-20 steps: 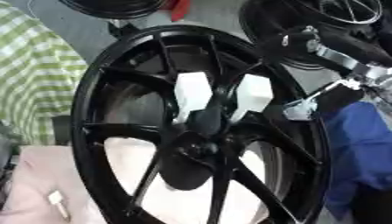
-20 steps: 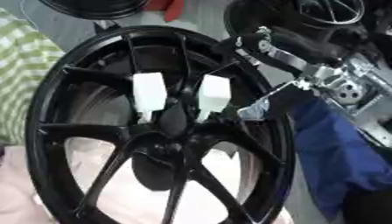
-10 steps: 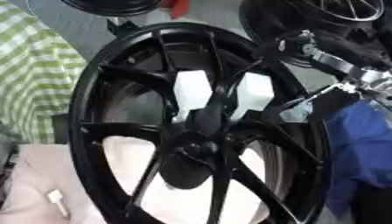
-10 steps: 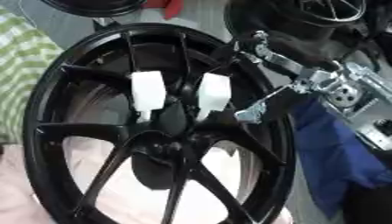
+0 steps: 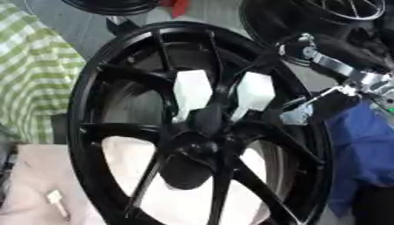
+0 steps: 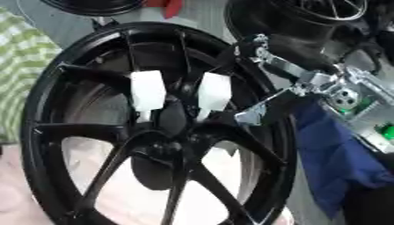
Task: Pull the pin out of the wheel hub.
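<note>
Pin itself not made out; hub centre is black on black, so can't say where pin sits or if it is in. Wheel fills frame, lower rim cut off at bottom edge. Two white blocks show between upper spokes, side by side just above hub.

Right hand comes in from upper right across rim; silver tip lies near spoke beside right-hand block, contact unclear. Finger state: cannot tell, dark parts merge with wheel. Left hand not seen.

Second wheel at top right, one more at top left, both cut off. Blue cloth right of rim. Right eye view shows silver wrist plate w/ green bits; left eye view crops most of it. Left eye view shows more of green check cloth and a pink cloth.
</note>
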You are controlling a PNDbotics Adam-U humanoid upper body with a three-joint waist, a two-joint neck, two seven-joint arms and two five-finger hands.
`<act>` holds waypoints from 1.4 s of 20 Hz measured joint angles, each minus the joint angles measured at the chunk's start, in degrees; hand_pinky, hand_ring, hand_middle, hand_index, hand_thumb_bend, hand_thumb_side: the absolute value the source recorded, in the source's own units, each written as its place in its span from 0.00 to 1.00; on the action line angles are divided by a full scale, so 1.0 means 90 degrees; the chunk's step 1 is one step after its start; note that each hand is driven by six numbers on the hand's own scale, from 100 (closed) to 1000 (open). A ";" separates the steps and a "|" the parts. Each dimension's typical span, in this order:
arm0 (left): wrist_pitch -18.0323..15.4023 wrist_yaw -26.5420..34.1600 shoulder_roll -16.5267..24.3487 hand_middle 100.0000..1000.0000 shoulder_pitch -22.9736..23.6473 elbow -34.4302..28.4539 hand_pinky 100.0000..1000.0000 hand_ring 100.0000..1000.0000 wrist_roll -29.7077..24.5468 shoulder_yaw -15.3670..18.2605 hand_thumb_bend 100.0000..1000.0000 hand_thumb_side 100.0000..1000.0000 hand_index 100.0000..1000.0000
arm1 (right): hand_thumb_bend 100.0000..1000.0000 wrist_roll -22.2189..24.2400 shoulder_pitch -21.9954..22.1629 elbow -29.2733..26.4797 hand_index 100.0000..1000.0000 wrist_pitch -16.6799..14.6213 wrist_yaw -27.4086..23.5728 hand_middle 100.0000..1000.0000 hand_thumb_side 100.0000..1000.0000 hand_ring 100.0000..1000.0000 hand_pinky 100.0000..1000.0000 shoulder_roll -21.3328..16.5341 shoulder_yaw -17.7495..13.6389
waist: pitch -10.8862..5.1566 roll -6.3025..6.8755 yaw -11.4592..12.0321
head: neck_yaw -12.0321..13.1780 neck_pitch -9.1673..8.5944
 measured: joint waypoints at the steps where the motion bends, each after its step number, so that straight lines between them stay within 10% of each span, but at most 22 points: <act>1: 0.0006 0.0000 -0.0001 0.50 0.0000 0.0000 0.88 0.55 0.0006 0.0000 0.25 0.47 0.81 | 0.47 0.0000 0.0005 0.0000 0.76 0.0000 -0.0034 0.53 0.38 0.79 0.78 0.0000 0.0000 | 0.0000 0.0000 -0.0003 | 0.0001 0.0000; 28: 0.0070 0.0030 -0.0069 0.50 -0.0015 0.0000 0.88 0.55 0.0074 0.0003 0.26 0.46 0.81 | 0.41 0.0355 -0.0079 0.0000 0.74 0.0206 -0.0893 0.50 0.38 0.78 0.77 0.0051 0.0049 | 0.0029 0.0000 0.0003 | 0.0080 -0.0046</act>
